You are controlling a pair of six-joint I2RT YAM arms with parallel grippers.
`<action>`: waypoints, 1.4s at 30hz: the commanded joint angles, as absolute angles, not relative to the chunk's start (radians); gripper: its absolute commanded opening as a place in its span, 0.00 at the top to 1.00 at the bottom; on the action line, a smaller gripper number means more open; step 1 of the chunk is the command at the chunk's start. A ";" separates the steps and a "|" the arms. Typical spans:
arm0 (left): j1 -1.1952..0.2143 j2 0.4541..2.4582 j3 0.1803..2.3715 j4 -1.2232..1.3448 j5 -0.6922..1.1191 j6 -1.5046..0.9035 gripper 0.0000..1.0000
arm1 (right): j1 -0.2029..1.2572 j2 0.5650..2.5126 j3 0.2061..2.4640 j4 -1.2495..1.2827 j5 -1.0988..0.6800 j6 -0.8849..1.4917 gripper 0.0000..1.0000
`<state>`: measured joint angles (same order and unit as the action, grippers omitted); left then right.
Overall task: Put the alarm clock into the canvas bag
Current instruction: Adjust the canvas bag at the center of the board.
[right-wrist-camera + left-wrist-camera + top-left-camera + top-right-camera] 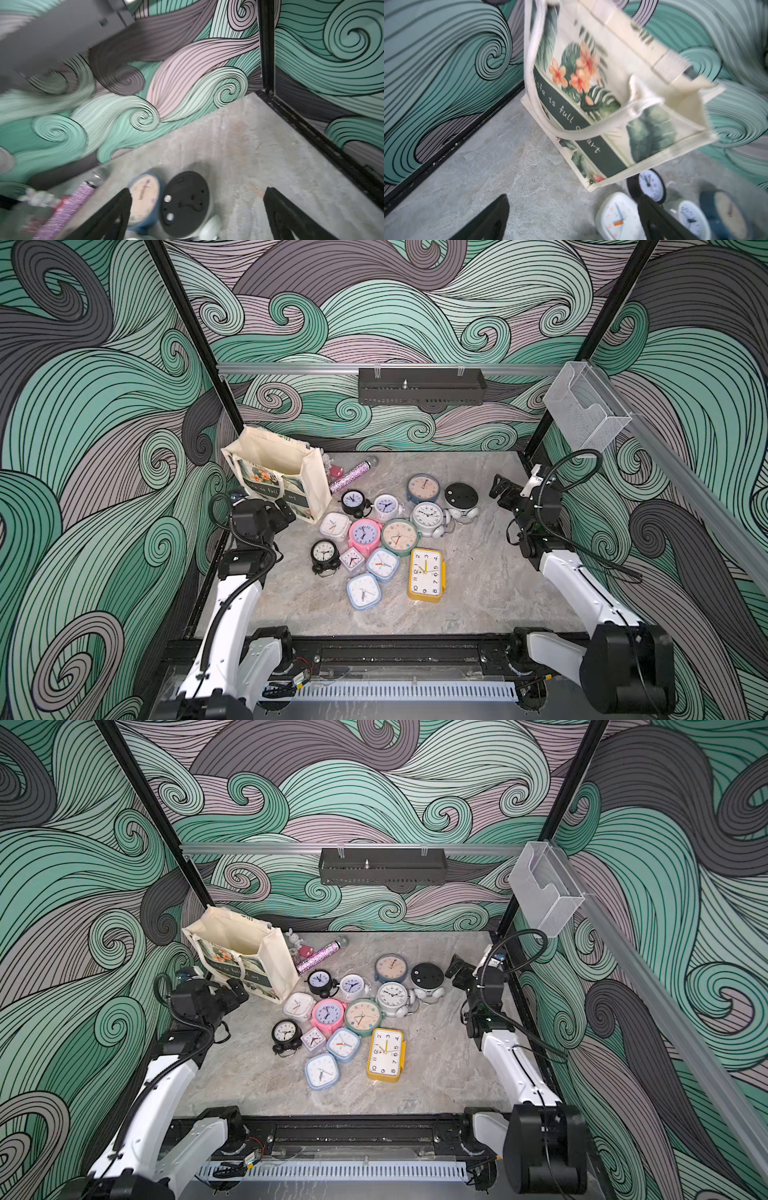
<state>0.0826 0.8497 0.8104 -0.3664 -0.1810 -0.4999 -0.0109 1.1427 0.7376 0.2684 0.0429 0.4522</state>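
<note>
— From a top view?
— The canvas bag [270, 464] stands upright, mouth open, at the far left of the table [478, 593]. The clocks [399, 536] lie heaped mid-table. The left gripper [287, 509] is just beside the bag and the right gripper [500, 491] is near the heap. Both gape, empty.
— Left wrist?
— The bag's flowered side is ahead, with a white clock [618, 216] seen between the fingers [488, 220].
— Right wrist?
— The fingers are spread wide, with a blue clock [143, 199] beneath.

A strap handle [591, 133] crosses the lettering on the canvas bag [610, 47], hiding one word. The left gripper [573, 196] shows only fingers [492, 220], cut off at the picture's edge. In the right wrist view the glittery tube [68, 209] is blurred.
</note>
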 commanded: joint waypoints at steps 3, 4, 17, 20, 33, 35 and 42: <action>0.079 0.849 1.086 -0.820 -0.124 -0.637 0.01 | -0.049 1.128 0.874 0.089 -0.179 0.799 0.00; 0.079 0.867 1.133 -0.855 -0.091 -0.637 0.01 | -0.062 1.119 0.878 0.074 -0.197 0.843 0.00; 0.081 1.283 1.611 -1.094 0.135 -0.888 0.01 | 0.017 1.081 1.036 -0.310 -0.240 0.698 0.00; 0.079 1.414 1.756 -1.225 0.103 -0.974 0.01 | 0.087 1.082 1.074 -0.400 -0.196 0.625 0.00; 0.077 1.736 1.975 -1.301 0.120 -1.124 0.16 | 0.326 1.071 1.120 -0.476 -0.127 0.439 0.00; 0.079 1.765 1.998 -1.304 0.114 -1.133 0.18 | 0.356 1.075 1.117 -0.472 -0.127 0.422 0.00; 0.085 1.865 2.083 -1.342 0.093 -1.131 0.25 | 0.400 1.092 1.109 -0.461 -0.128 0.403 0.00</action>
